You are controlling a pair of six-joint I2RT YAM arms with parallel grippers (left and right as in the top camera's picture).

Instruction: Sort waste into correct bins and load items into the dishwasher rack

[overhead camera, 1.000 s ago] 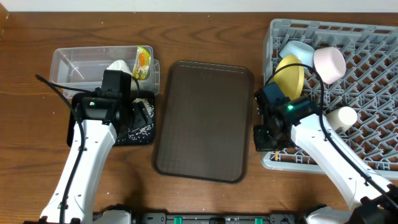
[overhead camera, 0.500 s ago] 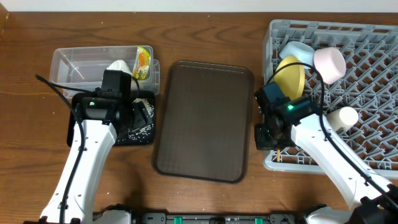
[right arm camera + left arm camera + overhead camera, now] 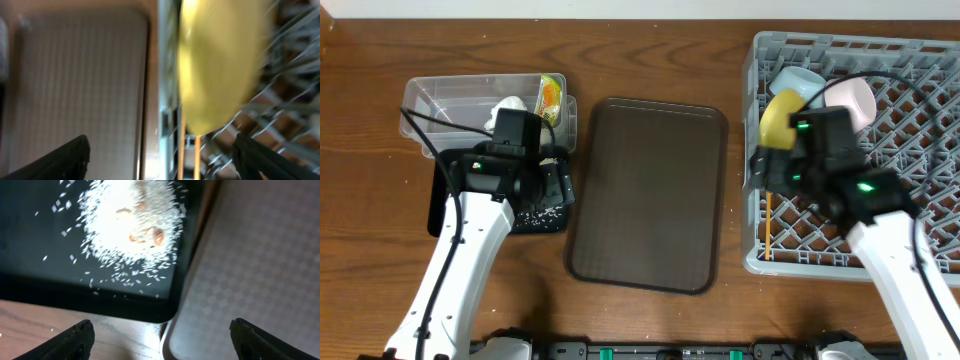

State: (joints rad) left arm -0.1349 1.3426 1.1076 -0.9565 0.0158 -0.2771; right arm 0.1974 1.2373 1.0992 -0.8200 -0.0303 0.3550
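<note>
Two bins hold the waste: the clear tub (image 3: 430,100) has the white napkin (image 3: 508,106) and the wrapper (image 3: 550,95), and the black tray (image 3: 40,255) just in front of it carries the rice (image 3: 131,220) in a heap with loose grains around it. Across the table, the grey rack (image 3: 920,80) holds the yellow plate (image 3: 220,65) on edge, the blue bowl (image 3: 796,80), the pink bowl (image 3: 850,100) and the chopsticks (image 3: 767,220) lying near its left wall. The small cup does not show, since the right arm covers part of the rack.

The left gripper (image 3: 165,335) hangs over the black tray's near right corner, spread wide and empty. The right gripper (image 3: 165,152) is also spread and empty, just beside the plate, though its view is blurred.

By my reading the sorting is all but finished, and the step in hand is getting both arms clear. The right gripper should rise straight up before swinging out, because a sideways brush could tip the plate. The left should lift rather than drag, since a nudge to the tray's rim could scatter rice onto the brown tray (image 3: 645,190) touching it.
</note>
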